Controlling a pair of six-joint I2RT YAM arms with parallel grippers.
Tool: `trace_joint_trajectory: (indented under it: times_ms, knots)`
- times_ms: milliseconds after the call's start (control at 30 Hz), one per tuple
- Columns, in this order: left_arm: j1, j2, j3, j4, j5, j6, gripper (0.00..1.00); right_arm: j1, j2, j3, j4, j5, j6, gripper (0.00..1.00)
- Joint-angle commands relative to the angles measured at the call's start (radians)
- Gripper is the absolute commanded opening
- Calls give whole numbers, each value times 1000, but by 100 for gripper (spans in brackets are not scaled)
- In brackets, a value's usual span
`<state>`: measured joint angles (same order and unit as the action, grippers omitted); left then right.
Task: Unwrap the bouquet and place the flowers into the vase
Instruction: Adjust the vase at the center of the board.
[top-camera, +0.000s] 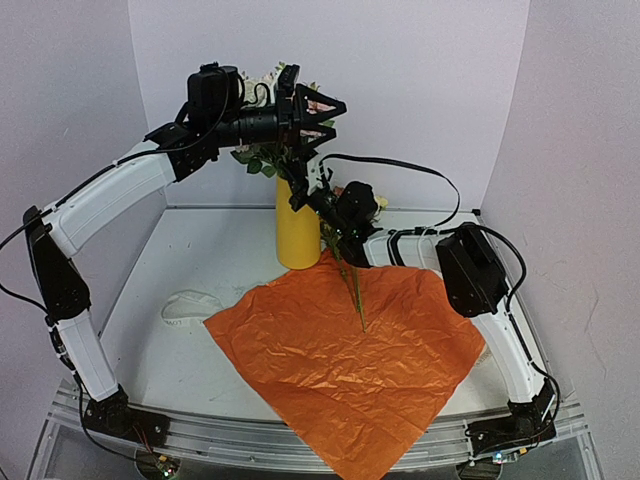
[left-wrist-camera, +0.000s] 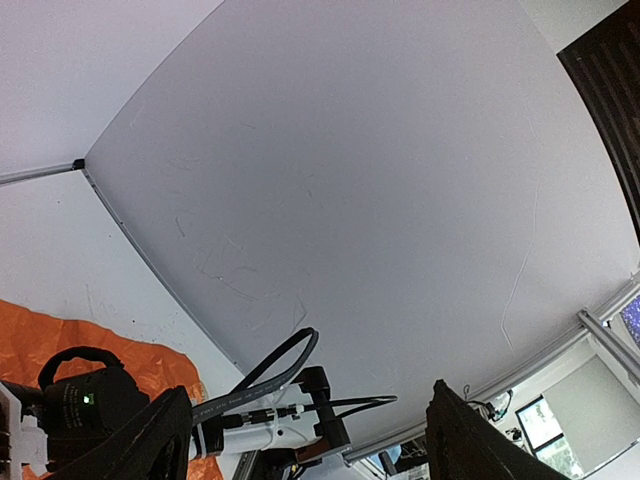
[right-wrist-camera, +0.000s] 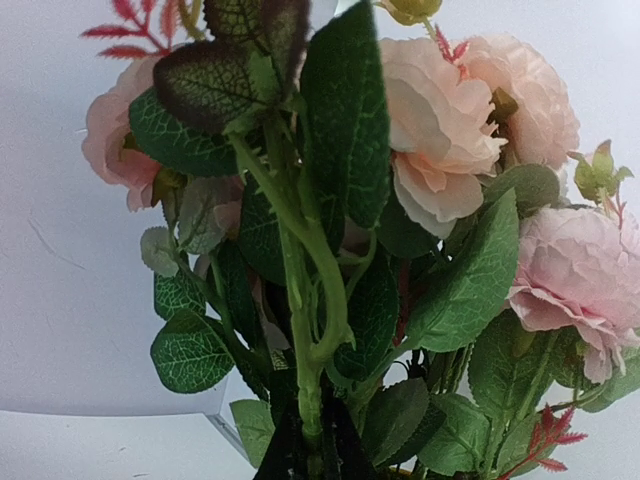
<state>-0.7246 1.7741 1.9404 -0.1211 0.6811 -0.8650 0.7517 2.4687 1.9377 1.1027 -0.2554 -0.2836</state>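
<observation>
- My left fingers hung high above the desk, spread wide with nothing between them. From that wrist, mostly white wall showed in the gap, with part of my right arm and its cables at the bottom.
- My right fingers were closed tight on a thin green stem of the flowers, just right of the vase and near its top. The stem's lower end dangled over the orange paper.
- The vase stood upright at the back middle of the desk. Its foot was touching or just beside the paper's far corner; I could not tell which.
- Big pink blooms and broad veined leaves crowded the space above the vase. They sat directly in front of my right wrist and just under my left one, so room there was tight.
- The paper lay flat and crinkled across the middle of the desk. Its near corner hung over the front rail between my two bases.
- A pale ribbon lay on the desk just off the paper's left corner.
- Open desk showed to the left of the paper. A narrower strip showed at the back right, where my right arm reached in and its black cable arched above.
- White walls closed in the back and both sides, and the left wall ran close by my left elbow.
</observation>
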Motion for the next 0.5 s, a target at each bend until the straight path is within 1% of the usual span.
trace_joint_trajectory:
  times_ms: [0, 100, 133, 267, 467]
  knots:
    - [2, -41, 48, 72, 15, -6, 81, 1, -9, -7, 12, 13, 10, 0]
    - [5, -20, 100, 73, 17, -15, 81, 1, -13, -24, 16, 15, 5, 0]
    - [5, -5, 152, 72, 17, -22, 82, 1, -16, -36, 17, 17, 6, 0]
    - [8, 29, 252, 80, 5, -49, 82, 1, -23, -61, 31, 22, 10, 0]
    - [14, 53, 325, 139, -15, -95, 83, 1, -35, -86, 42, 18, 8, 0]
